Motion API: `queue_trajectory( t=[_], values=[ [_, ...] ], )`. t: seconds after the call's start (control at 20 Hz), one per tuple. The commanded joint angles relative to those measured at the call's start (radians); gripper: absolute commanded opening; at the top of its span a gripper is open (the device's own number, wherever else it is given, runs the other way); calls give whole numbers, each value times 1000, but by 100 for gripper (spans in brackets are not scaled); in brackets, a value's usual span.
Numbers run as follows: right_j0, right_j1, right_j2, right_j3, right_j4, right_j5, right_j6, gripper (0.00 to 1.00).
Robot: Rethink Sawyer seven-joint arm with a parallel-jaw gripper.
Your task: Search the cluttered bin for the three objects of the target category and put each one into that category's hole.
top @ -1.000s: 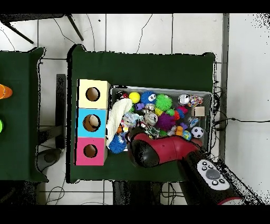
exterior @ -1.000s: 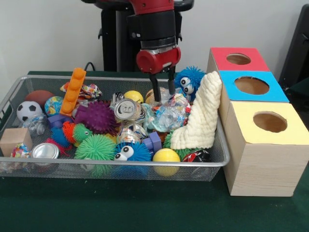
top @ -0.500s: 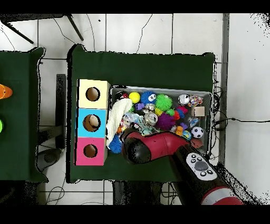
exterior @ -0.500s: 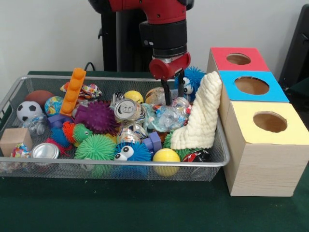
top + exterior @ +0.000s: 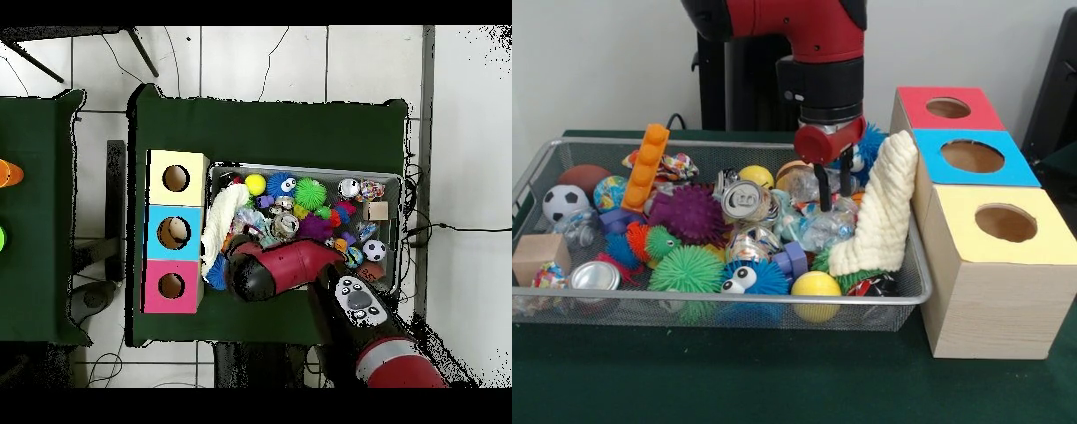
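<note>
crumpled clear plastic [image 5: 823,221] sits under the gripper [image 5: 836,200], whose slightly parted fingers grip nothing yet and could snag the leaning cream cloth [image 5: 881,208] beside them.

bin [image 5: 914,296]: left of boxes [image 5: 993,265] | cloth [image 5: 878,216]: in bin, against box-side wall | pincer [image 5: 835,201]: beside cloth

The red arm reaches straight down, and its tool [image 5: 836,199] points downward with two dark fingers slightly apart.
</note>
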Motion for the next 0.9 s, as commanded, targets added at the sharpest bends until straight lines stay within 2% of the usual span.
queue_trajectory(
  t=[0.05, 0.15, 0.25, 0.5, 0.65, 0.9],
  values=[
    [60, 39, -76, -162, -122, 15, 51, 100],
    [90, 33, -99, -192, -169, -8, 37, 100],
    [118, 44, -132, -215, -193, 21, 38, 100],
    [160, 81, -204, -245, -203, 97, 75, 100],
    [205, 131, -271, -287, -235, 68, 104, 100],
    [233, 178, -344, -308, -211, 53, 154, 100]
  ],
)
